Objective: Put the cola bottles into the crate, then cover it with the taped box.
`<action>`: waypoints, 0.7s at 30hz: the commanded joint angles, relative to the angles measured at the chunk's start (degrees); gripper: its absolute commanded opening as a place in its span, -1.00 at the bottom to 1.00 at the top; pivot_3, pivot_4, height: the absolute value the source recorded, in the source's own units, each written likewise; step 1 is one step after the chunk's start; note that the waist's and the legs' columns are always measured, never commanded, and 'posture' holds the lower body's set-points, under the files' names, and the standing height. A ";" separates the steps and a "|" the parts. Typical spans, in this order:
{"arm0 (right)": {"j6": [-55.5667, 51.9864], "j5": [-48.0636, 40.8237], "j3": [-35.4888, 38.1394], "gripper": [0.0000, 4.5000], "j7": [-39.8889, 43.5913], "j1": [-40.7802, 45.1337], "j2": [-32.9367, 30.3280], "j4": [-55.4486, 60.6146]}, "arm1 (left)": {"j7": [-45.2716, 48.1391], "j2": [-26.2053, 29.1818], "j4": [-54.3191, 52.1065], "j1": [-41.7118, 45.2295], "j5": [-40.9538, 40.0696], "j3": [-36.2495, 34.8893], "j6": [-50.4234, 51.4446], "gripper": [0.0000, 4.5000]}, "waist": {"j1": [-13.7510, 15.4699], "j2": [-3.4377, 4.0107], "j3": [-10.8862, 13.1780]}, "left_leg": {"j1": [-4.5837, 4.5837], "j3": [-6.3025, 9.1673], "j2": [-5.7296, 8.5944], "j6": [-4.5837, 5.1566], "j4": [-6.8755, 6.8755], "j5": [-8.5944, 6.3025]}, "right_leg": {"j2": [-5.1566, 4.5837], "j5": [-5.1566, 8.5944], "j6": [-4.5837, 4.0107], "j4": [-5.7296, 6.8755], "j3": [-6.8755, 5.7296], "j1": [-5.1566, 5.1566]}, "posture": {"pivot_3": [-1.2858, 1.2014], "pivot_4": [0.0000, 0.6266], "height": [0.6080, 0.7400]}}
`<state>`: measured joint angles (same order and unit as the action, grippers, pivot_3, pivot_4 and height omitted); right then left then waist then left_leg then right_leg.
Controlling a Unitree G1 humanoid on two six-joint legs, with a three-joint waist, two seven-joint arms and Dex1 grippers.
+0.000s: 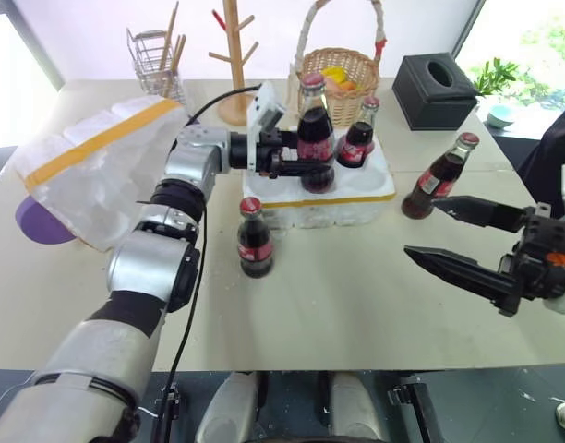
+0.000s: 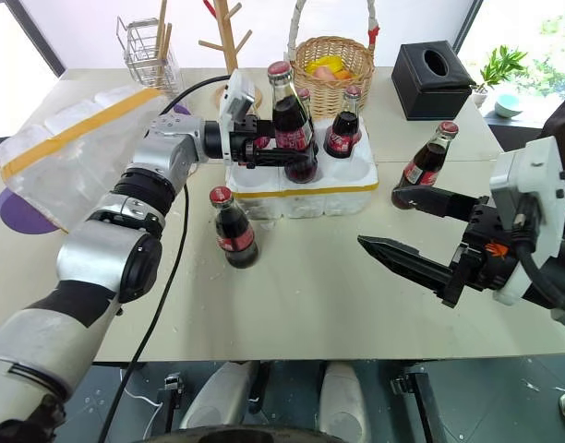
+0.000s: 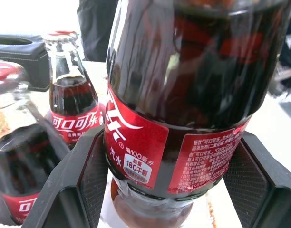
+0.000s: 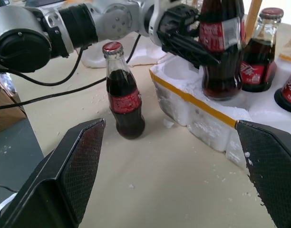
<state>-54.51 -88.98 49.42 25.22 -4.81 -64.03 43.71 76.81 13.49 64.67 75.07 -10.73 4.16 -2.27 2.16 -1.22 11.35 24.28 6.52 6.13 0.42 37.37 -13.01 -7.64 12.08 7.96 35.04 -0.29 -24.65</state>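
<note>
We are in the loading step. Our left gripper point(image 1: 306, 166) is clamped across the body of a small glass bottle of dark cola with a red cap and red label point(image 1: 314, 129), holding it upright just above the low white styrofoam crate with the thin yellow tape strip point(image 1: 356, 197). The left wrist view shows the two black fingers pressed against either side of the bottle's label. The bottle hangs over the crate's middle near well, its base close to the foam; we cannot tell whether it has entered the well.

Three more capped bottles stand in the crate's far wells, one at the far right point(image 1: 359, 137), the others mostly hidden behind the held bottle and our left gripper. Outside the crate, one bottle point(image 1: 255, 238) stands on the pale tabletop point(image 1: 356, 305) just near and left of the crate, and another leans or stands to the crate's right point(image 1: 439, 177). We count six bottles in view.

Our right gripper point(image 1: 467, 242) hovers near and to the right, fingers spread wide and holding nothing.

The large white styrofoam box with the wide yellow tape band point(image 1: 98, 161) lies tilted at the far left of the table, well apart from the crate, untouched.

Next, we judge, the held bottle must go straight down until its base seats in the well, kept upright so it does not chip the foam rim, before the fingers part.
</note>
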 commanded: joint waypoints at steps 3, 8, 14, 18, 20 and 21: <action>2.87 1.18 -0.78 1.00 0.33 0.94 0.04 -0.72 | -4.09 -0.83 2.42 -1.00 3.56 -0.17 -3.19 0.46 | -0.06 0.01 0.00 | -0.04 0.01 -0.05 0.00 -0.02 0.00 | 0.06 0.00 -0.01 0.03 0.00 0.00 | 0.03 -0.52 0.91; 4.24 2.43 -3.47 1.00 1.00 2.43 -0.41 -1.81 | -6.29 -0.97 3.95 -1.29 4.59 -1.45 -3.41 0.97 | 0.10 0.00 0.00 | -0.03 0.01 -0.03 0.01 0.01 0.01 | 0.06 -0.01 -0.01 0.06 0.00 0.00 | 0.03 -0.52 0.91; 4.86 4.18 -6.43 1.00 2.64 4.23 -0.40 -3.05 | -1.70 3.70 -0.62 -1.19 0.87 -5.66 1.44 0.97 | -0.15 0.01 0.00 | -0.02 0.01 -0.02 0.01 0.06 0.01 | 0.06 -0.03 0.01 0.07 0.00 0.01 | 0.03 -0.52 0.91; 5.59 5.19 -9.30 1.00 3.68 6.36 -0.44 -4.29 | 0.91 10.91 -9.36 -4.15 -1.16 -7.84 5.60 0.97 | -0.67 0.03 -0.02 | -0.04 0.01 -0.05 0.01 0.05 0.01 | 0.08 -0.03 0.00 0.12 0.00 -0.02 | 0.03 -0.52 0.91; 5.72 6.02 -10.64 1.00 4.24 7.30 -0.37 -4.73 | 1.30 14.77 -15.09 -6.99 -2.10 -8.52 8.24 0.97 | -0.97 0.06 -0.04 | -0.07 0.02 -0.05 0.00 0.03 0.01 | 0.08 -0.04 -0.01 0.13 0.01 -0.01 | 0.03 -0.52 0.91; 5.78 6.44 -11.25 1.00 4.52 7.66 -0.33 -4.93 | 1.71 16.75 -18.56 -8.79 -2.94 -8.99 10.59 0.97 | -1.29 0.07 -0.04 | -0.09 0.02 -0.05 0.00 0.03 0.01 | 0.07 -0.04 -0.01 0.13 0.01 0.00 | 0.03 -0.52 0.91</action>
<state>-50.05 -83.26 38.13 28.98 1.80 -64.09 38.94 77.62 28.50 51.34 67.58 -11.79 -3.38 5.59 0.87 -1.16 11.31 24.19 6.55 6.08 0.42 37.39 -13.00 -7.57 12.04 7.95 35.16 -0.27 -24.65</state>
